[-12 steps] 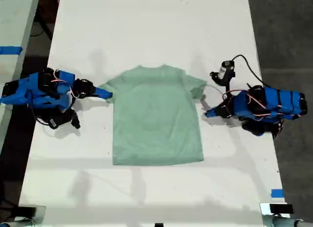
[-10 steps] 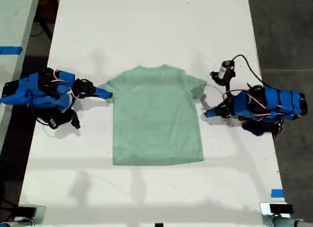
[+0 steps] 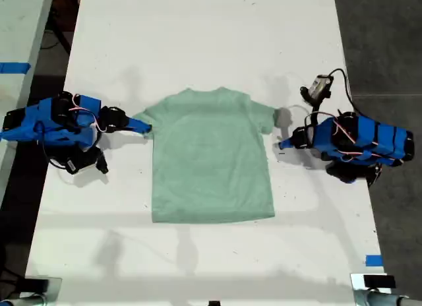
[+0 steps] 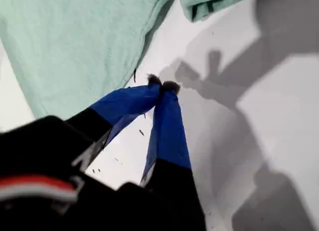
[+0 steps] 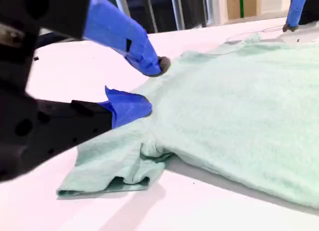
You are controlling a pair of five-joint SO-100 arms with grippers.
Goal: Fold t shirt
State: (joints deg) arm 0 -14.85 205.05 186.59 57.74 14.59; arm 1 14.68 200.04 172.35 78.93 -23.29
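The pale mint-green t shirt (image 3: 211, 161) lies flat on the white table (image 3: 198, 35), neck toward the far edge. At the exterior view's right, my first gripper (image 3: 282, 145) sits just off the shirt's side edge, below the sleeve. In the first wrist view its blue fingers meet at the tips (image 4: 162, 85) over bare table, shut on nothing, with the t shirt (image 4: 75, 42) beside them. At the exterior view's left, my second gripper (image 3: 144, 127) is at the other sleeve. It stands part open (image 5: 153, 85): both fingers hover above the t shirt (image 5: 239, 91) near the shoulder.
A strip of blue tape (image 3: 373, 260) marks the table near the exterior view's lower right. A second table with blue tape (image 3: 13, 67) stands at that view's left. Dark floor borders both long sides. A black cable (image 3: 336, 78) loops above the first arm.
The first arm has drawn slightly back from the shirt toward the exterior view's right, and its camera and cable have shifted up. The second arm and the shirt have not moved.
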